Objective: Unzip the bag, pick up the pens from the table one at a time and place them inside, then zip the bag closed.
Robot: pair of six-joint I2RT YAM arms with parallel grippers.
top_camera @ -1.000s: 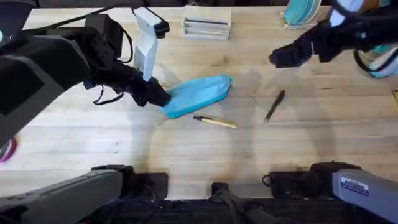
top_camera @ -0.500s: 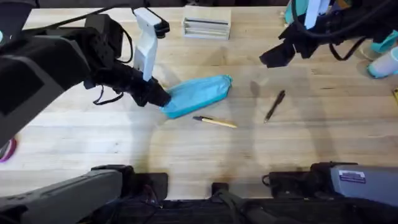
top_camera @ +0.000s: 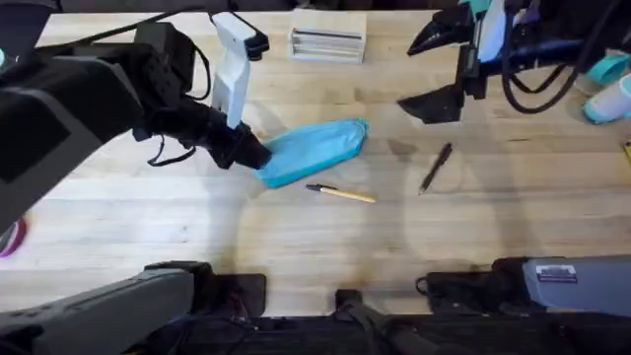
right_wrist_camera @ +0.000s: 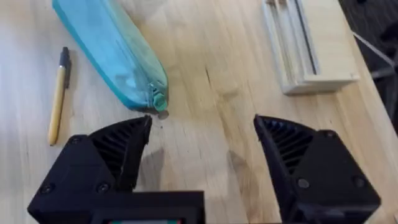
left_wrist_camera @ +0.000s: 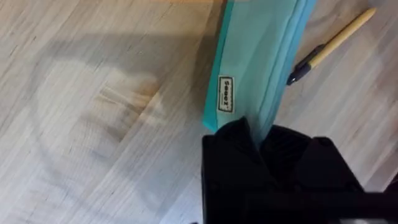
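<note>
The light-blue bag (top_camera: 317,148) lies zipped near the table's (top_camera: 296,247) middle, its zipper pull (right_wrist_camera: 159,103) at the right end. My left gripper (top_camera: 252,156) is shut on the bag's (left_wrist_camera: 258,50) left end, seen close in the left wrist view (left_wrist_camera: 261,142). In front of the bag lies the tan pen (top_camera: 341,193) (left_wrist_camera: 339,38) (right_wrist_camera: 58,99). The dark pen (top_camera: 435,168) lies apart to the right. My right gripper (top_camera: 426,71) hangs open above the table, behind the dark pen and right of the bag (right_wrist_camera: 109,53); its fingers (right_wrist_camera: 118,152) hold nothing.
A pale wooden box (top_camera: 327,42) (right_wrist_camera: 308,46) stands at the far edge behind the bag. Teal dishes (top_camera: 478,18) and a cup (top_camera: 613,97) are at the far right. A pink item (top_camera: 10,237) sits at the left edge.
My right gripper has swung left and turned, now open and facing the bag's zipper end. The left gripper, bag and both pens have not moved.
</note>
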